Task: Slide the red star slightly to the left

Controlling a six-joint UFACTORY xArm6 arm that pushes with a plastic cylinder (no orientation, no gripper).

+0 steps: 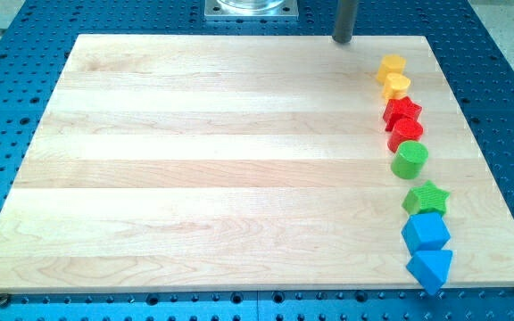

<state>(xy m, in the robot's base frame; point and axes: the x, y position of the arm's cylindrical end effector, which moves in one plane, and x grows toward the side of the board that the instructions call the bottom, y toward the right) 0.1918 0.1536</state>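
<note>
The red star (403, 111) lies near the view's right edge of the wooden board (194, 160), in a column of blocks. Above it sit a yellow hexagon-like block (392, 66) and a yellow heart-like block (396, 86). Just below it a second red block (406, 134) touches it. My tip (343, 39) stands at the board's top edge, up and to the left of the red star, apart from all blocks.
Further down the column lie a green cylinder (410, 160), a green star (426, 197), a blue block (426, 232) and a blue triangle (431, 267). A metal base plate (251, 9) sits at the view's top. Blue perforated table (25, 53) surrounds the board.
</note>
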